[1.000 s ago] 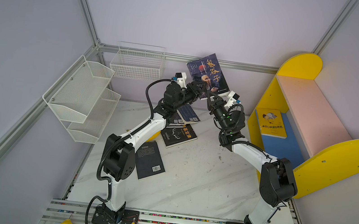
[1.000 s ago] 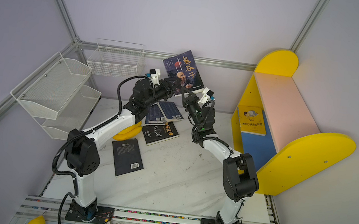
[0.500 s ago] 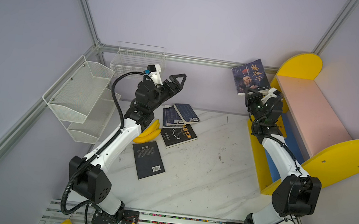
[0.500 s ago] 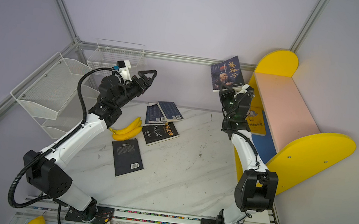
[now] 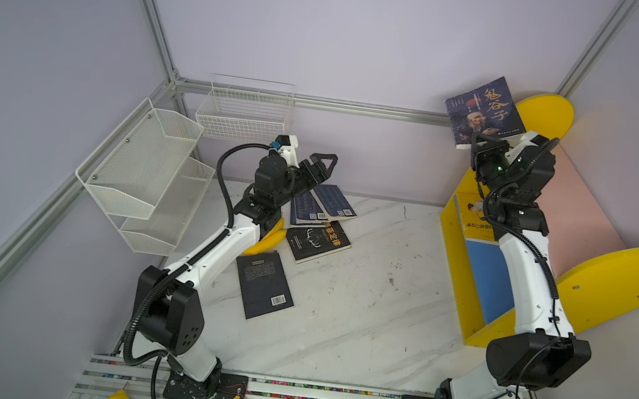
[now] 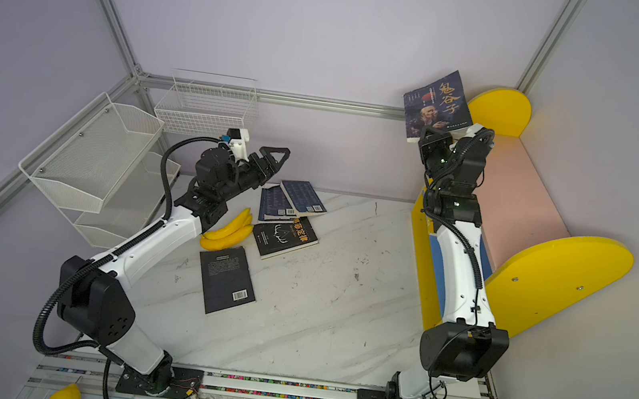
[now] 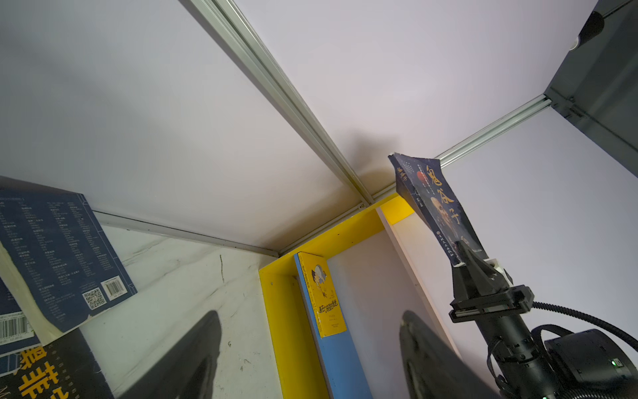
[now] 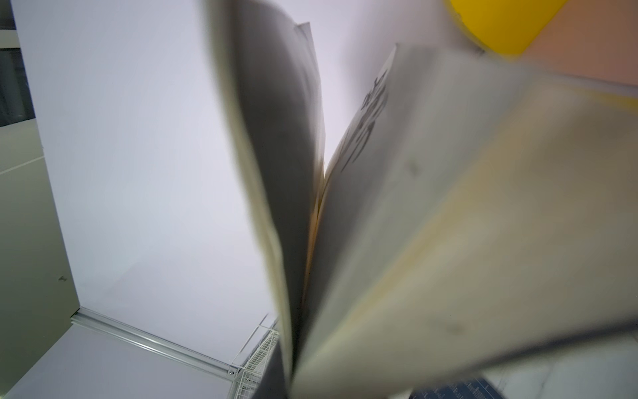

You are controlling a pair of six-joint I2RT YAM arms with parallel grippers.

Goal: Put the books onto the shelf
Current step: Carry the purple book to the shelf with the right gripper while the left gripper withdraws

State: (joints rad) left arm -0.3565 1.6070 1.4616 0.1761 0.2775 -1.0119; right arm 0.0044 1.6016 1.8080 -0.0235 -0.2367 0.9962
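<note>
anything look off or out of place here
Yes: the dark book is pinched by its bottom edge in the right gripper, tilted, its pages fanning open. Yellow bananas lie beside the loose books on the table.

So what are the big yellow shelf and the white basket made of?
The shelf looks like painted wooden board: flat, matt panels with screw heads showing. The white basket looks like coated metal wire: a thin open grid you can see through.
</note>
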